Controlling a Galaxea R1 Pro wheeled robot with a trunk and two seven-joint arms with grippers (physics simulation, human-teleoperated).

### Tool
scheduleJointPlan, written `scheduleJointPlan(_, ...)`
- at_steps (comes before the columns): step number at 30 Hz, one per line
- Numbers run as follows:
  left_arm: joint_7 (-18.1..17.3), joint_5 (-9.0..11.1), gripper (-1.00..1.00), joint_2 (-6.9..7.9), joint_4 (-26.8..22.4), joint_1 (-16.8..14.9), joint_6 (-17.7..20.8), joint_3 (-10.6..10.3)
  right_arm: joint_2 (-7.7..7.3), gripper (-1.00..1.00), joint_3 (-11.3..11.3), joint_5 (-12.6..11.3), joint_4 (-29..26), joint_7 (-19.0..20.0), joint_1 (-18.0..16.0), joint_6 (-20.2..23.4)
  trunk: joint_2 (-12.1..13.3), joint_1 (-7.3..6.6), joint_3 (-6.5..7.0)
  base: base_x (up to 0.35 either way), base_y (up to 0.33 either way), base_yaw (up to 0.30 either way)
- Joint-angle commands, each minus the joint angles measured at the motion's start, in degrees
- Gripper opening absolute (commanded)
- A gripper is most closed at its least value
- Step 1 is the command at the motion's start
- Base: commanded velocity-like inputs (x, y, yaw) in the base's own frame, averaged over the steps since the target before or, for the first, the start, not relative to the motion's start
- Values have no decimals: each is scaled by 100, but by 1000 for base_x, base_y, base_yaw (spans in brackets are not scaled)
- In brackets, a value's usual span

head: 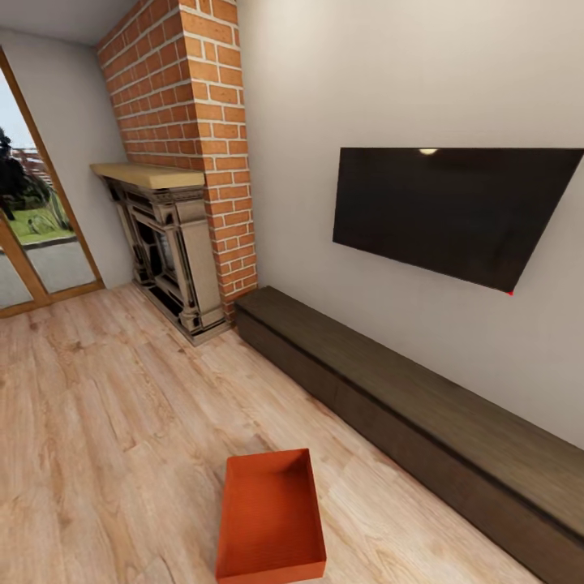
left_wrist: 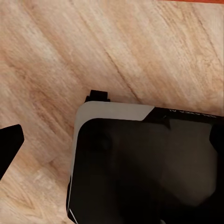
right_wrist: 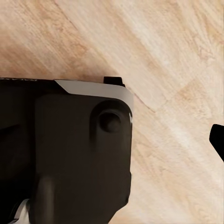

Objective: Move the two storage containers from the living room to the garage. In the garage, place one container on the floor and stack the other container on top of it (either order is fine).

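One bin (head: 272, 519) is sitting on the wood floor (head: 105, 422) of the living room, low in the head view and near the middle. It is orange-red, open on top, and nothing is showing inside it. It is lying a little turned, with one short end pointing toward the far wall. Nothing is touching it.

Past the bin, a long dark low cabinet (head: 405, 405) is running along the white wall (head: 365, 73). The bin is near it but not touching it. A black TV (head: 454, 211) is hanging on the wall over the cabinet. To the left of the cabinet, a red brick chimney (head: 195, 122) is going up to the ceiling. A dark fireplace (head: 166, 243) is standing at its foot, with a pale wood shelf (head: 146, 173) on top. Further left, a glass door (head: 32, 211) with a wood frame is showing grass and trees outside.

In the left wrist view, the robot's black and white base (left_wrist: 144, 168) is sitting over the wood planks, and a dark fingertip (left_wrist: 9, 144) is poking in at the edge. I cannot tell how far open the left gripper is. In the right wrist view, the base (right_wrist: 65, 149) is showing over the planks too, with a dark fingertip (right_wrist: 218, 140) at the edge. I cannot tell how far open the right gripper is.
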Motion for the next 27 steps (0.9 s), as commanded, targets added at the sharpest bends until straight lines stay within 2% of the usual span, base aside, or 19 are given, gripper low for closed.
scheduleJointPlan(1,-21,48,100,1,7,-5,-13,4,8,100,46,-44,16,-4,-6,-24,-8,2,-9,0,45,0)
scheduleJointPlan(6,-20,46,100,1,7,-5,-13,4,5,100,45,-44,16,-4,-10,-24,-8,2,-9,0,19,101)
scheduleJointPlan(20,-20,43,100,-6,7,-5,-13,4,2,100,44,-44,16,-4,-9,-24,-8,2,-9,0,1,250)
scheduleJointPlan(27,-20,45,100,-5,7,-5,-13,4,2,100,44,-44,16,-4,-9,-24,-8,2,-9,0,0,66)
